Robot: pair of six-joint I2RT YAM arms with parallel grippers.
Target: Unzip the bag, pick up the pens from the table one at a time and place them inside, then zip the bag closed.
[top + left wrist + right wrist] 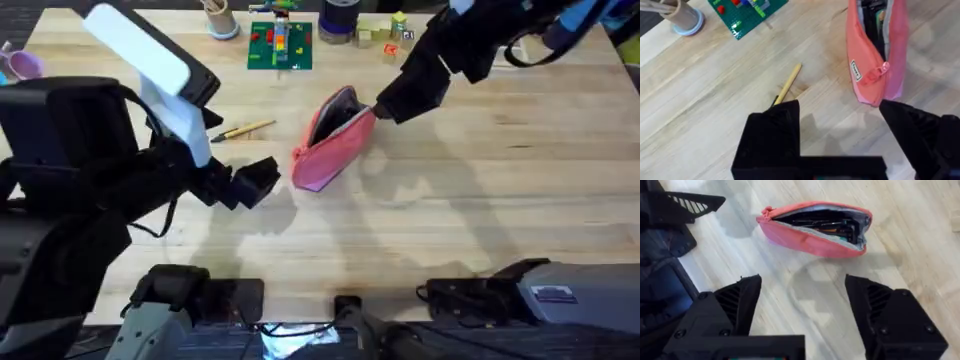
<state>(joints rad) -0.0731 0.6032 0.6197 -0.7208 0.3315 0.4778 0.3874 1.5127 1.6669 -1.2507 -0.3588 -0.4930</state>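
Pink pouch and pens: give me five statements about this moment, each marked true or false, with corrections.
1. The soft pink fabric pouch is zipped fully shut. False: its zip is open, showing dark lining.
2. The tan-yellow pen with a dark tip lies on the pale wooden plank table, apart from the pouch. True.
3. The left gripper grips the tan-yellow pen. False: its jaws are open and empty, near the pen.
4. The right gripper has open jaws holding nothing. True.
5. A green brick baseplate sits at the table's far side. True.
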